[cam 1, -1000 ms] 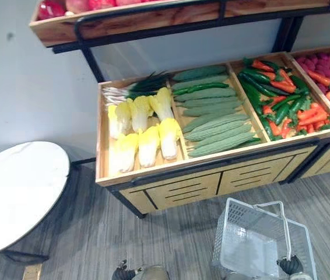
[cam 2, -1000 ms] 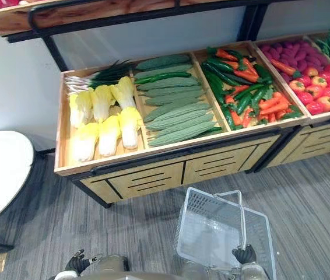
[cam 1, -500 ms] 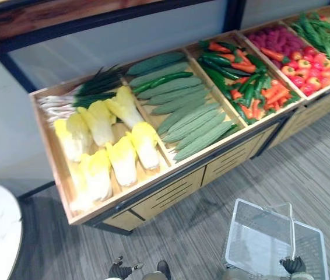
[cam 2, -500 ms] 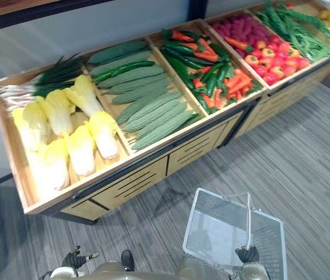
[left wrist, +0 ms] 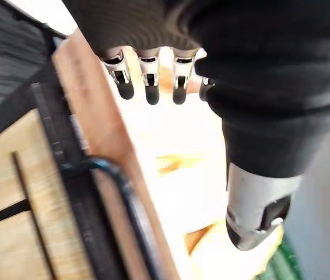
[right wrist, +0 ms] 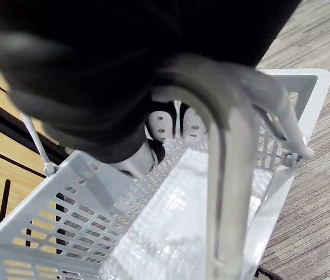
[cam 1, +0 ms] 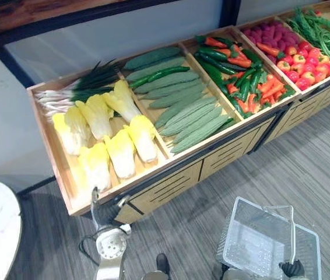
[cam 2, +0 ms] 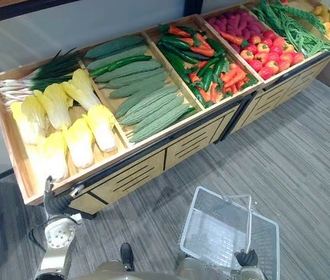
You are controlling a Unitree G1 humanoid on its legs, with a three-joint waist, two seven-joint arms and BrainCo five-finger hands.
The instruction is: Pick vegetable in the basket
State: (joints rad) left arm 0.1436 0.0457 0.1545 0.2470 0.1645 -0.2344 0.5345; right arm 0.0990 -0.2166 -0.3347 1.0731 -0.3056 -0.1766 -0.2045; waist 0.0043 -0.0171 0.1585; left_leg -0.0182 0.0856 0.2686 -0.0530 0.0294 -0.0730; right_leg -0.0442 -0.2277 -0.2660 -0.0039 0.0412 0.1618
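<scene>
Now my left hand [left wrist: 151, 84] is hovering at the front rail [cam 2: 147, 149], fingers straight and empty; the nearest cabbage [cam 2: 51, 160] is lying just beyond them, long axis running away from me. My right hand [cam 2: 247, 257] is clutching the handle [right wrist: 226, 192] of the empty basket [cam 2: 223, 193].

Bright, even light; soft, faint shadows

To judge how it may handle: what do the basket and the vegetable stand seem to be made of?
Basket: probably pale matte plastic, its walls moulded with rows of small slots. Stand: seemingly light matte wood, faint grain on its front panels.
</scene>
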